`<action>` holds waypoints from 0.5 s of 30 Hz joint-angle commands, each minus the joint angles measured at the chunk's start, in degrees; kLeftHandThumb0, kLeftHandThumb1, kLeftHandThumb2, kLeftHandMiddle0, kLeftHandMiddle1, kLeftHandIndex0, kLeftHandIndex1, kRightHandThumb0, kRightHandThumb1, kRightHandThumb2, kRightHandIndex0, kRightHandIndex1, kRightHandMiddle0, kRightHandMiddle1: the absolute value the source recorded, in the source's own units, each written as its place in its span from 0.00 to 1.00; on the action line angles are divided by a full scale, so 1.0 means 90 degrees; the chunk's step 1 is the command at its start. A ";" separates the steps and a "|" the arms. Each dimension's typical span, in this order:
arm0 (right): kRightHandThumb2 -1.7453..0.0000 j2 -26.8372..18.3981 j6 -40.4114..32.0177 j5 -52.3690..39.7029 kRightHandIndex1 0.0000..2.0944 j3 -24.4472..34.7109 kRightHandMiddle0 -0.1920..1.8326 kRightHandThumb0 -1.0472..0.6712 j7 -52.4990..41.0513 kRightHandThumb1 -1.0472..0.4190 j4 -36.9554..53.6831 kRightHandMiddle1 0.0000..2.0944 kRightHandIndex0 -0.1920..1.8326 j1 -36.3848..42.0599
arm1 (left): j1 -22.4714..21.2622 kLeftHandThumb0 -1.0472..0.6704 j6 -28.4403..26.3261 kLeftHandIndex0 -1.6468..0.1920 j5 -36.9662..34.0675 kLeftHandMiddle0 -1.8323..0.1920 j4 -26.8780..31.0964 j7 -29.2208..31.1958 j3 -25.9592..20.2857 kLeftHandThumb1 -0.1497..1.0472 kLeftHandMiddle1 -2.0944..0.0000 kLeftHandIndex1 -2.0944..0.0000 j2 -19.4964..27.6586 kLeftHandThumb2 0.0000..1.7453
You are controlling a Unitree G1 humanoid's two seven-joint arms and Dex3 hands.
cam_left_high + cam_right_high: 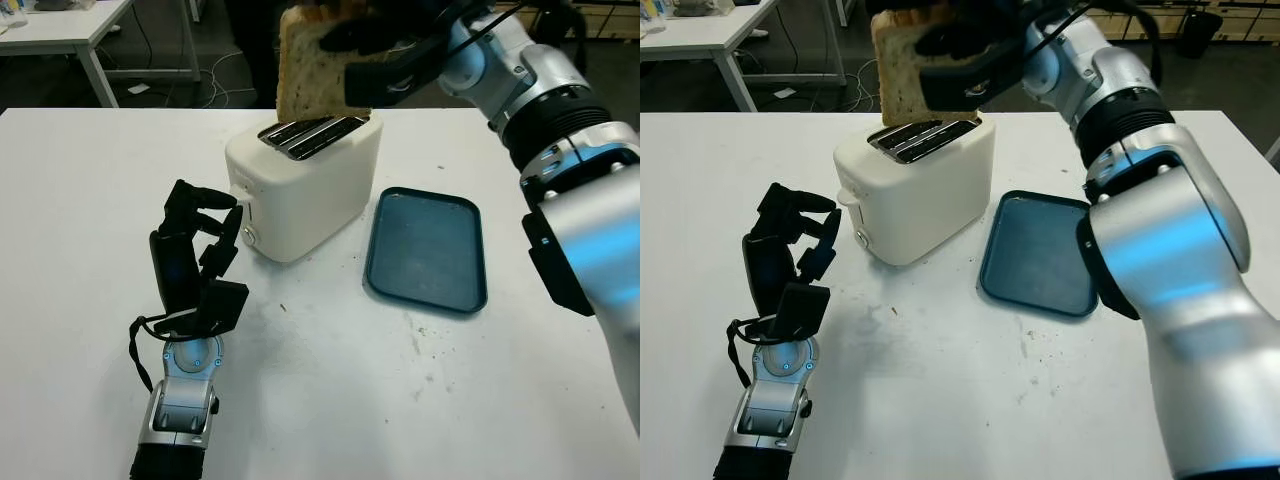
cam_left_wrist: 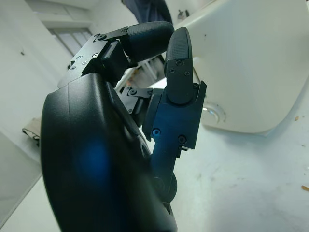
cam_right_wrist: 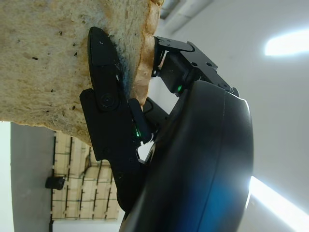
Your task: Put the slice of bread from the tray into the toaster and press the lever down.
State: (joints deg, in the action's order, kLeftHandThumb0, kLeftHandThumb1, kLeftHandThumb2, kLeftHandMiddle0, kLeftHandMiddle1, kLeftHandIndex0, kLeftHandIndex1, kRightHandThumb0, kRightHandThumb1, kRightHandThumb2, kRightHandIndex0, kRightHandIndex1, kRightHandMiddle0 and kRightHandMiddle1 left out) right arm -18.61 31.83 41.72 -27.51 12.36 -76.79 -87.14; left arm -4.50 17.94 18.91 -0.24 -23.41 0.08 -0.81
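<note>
**Left eye view: bread held over the toaster slots, ready for insertion**

The right hand grips the slice of bread near its upper edge, with the slice hanging roughly upright and its lower edge just above the slots of the toaster. This edge-down hold is judged to suit a straight descent into a slot. In the right wrist view, one finger presses flat against the face of the slice, with the opposing parts of the hand on its other side, so the bread is pinched across its thickness.

The tray lies on the white table just beside the toaster, on the robot's right. It carries nothing; the slice is already clear of it.

The left hand is held above the table just beside the toaster's near end, fingers curled and holding nothing. That end carries the lever and a round knob. The placement is judged to be a standby position for the lever press.

Markings: no brand name, label or legible writing can be made out on the toaster, tray or either hand.

Remaining steps, by judgement: lower the slice, release it, press the lever.
</note>
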 commanded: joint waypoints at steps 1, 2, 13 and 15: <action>0.70 0.0043 -0.0013 0.0125 0.83 -0.0114 0.49 0.28 0.0172 0.09 -0.0042 0.83 0.64 0.0078 | 0.0068 0.33 0.0004 0.63 0.0092 0.61 0.0071 -0.0047 -0.0039 0.89 0.17 0.29 0.0022 0.18; 0.70 0.0035 0.0024 0.0204 0.83 -0.0191 0.48 0.28 0.0264 0.09 -0.0044 0.83 0.63 0.0083 | 0.0069 0.33 0.0026 0.64 0.0071 0.61 0.0068 -0.0042 -0.0048 0.89 0.17 0.29 0.0025 0.18; 0.69 -0.0094 0.0096 0.0775 0.83 -0.0862 0.49 0.26 0.0842 0.09 -0.0123 0.83 0.66 0.0112 | 0.0149 0.33 -0.0094 0.64 0.0113 0.62 0.0215 -0.0047 -0.0130 0.89 0.17 0.29 0.0006 0.18; 0.69 -0.0128 0.0074 0.0876 0.83 -0.0964 0.50 0.26 0.0923 0.09 -0.0129 0.83 0.66 0.0080 | 0.0159 0.33 -0.0081 0.64 0.0084 0.62 0.0220 -0.0036 -0.0144 0.89 0.17 0.29 0.0010 0.18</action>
State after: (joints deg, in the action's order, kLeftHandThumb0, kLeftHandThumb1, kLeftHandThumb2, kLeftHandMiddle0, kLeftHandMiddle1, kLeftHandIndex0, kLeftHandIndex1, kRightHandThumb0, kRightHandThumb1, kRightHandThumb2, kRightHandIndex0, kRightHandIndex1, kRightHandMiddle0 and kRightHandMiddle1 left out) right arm -19.02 32.69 48.67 -35.59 19.73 -77.56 -86.65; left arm -3.74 17.86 18.90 0.96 -23.55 -1.01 -0.80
